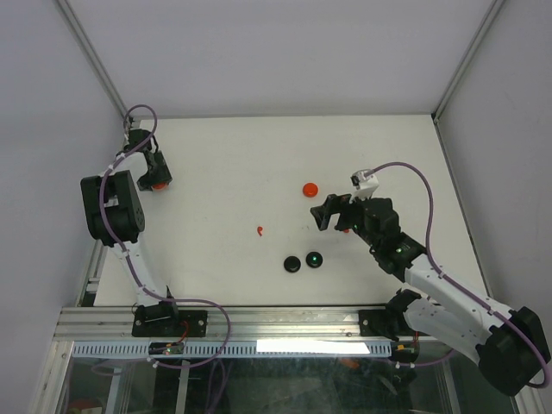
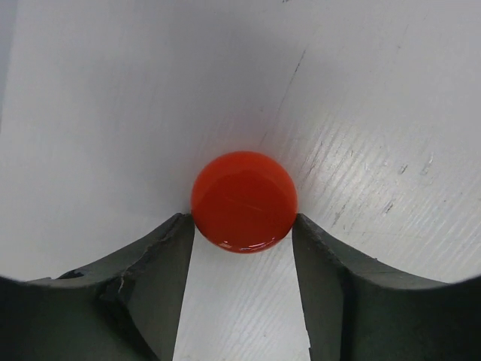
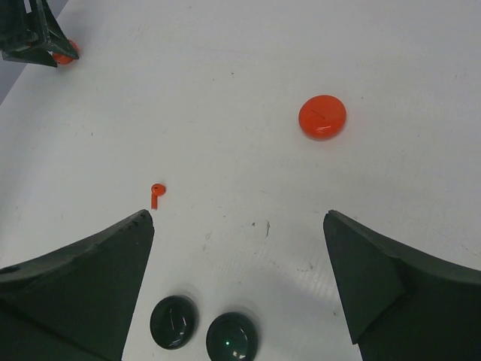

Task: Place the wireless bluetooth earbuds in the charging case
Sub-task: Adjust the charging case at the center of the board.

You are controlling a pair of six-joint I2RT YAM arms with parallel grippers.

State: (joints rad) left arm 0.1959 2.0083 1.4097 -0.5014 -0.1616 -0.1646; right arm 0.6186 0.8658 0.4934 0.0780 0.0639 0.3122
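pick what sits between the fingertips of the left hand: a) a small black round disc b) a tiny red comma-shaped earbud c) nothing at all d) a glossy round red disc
d: the left wrist view shows the glossy round red disc lying on the white table right at the tips of the left hand, one dark finger on each side of it.

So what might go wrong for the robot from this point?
The left gripper pinches the smooth red disc only at its fingertips, on the curved rim, so it might pop out. The red earbud lies loose and is tiny compared with the wide-open right gripper, so a grab could miss or flick it away.
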